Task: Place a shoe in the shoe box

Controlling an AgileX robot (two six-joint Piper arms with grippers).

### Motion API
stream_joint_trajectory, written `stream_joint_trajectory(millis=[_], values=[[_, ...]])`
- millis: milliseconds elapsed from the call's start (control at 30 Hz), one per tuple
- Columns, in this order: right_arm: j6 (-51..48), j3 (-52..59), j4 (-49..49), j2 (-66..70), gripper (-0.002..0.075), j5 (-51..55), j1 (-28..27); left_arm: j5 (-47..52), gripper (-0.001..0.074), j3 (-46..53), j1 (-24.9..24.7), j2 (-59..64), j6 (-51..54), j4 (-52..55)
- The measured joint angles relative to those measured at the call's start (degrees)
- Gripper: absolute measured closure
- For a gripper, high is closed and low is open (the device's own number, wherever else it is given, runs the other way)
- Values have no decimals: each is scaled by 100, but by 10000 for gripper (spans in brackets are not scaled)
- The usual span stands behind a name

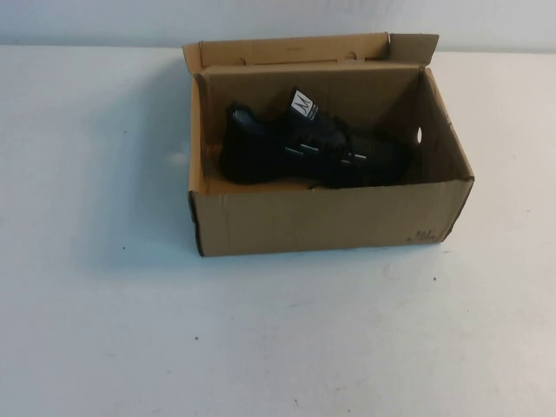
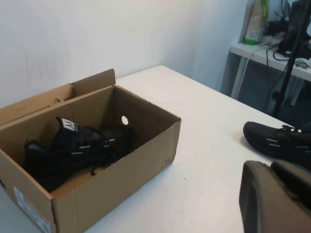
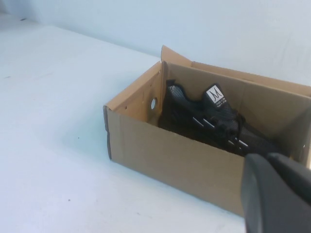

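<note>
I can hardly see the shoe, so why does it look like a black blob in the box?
High view: the shoe sits in the shoe box walls' shadow, only stripes and a white tag showing. Left wrist view: left tool is a blurred dark shape. Right wrist view: right tool is blurred too.

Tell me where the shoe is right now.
In the high view the shoe lies inside the open shoe box at the table's far middle, toe toward the robot's right; neither gripper touches it.
</note>
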Motion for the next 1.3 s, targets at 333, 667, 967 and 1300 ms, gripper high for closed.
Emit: stream_joint_trajectory(millis=[333, 667, 967, 1300], values=[[0, 0, 0, 0, 742, 0, 0, 0, 736, 0, 0, 0, -7, -14], [0, 0, 44, 0, 742, 0, 0, -205, 736, 816, 153, -702, 39, 136], [0, 0, 92, 0, 742, 0, 0, -2405, 736, 2994, 809, -2323, -190, 430], [0, 0, 103, 0, 742, 0, 0, -3518, 736, 5066, 915, -2636, -3034, 3154]])
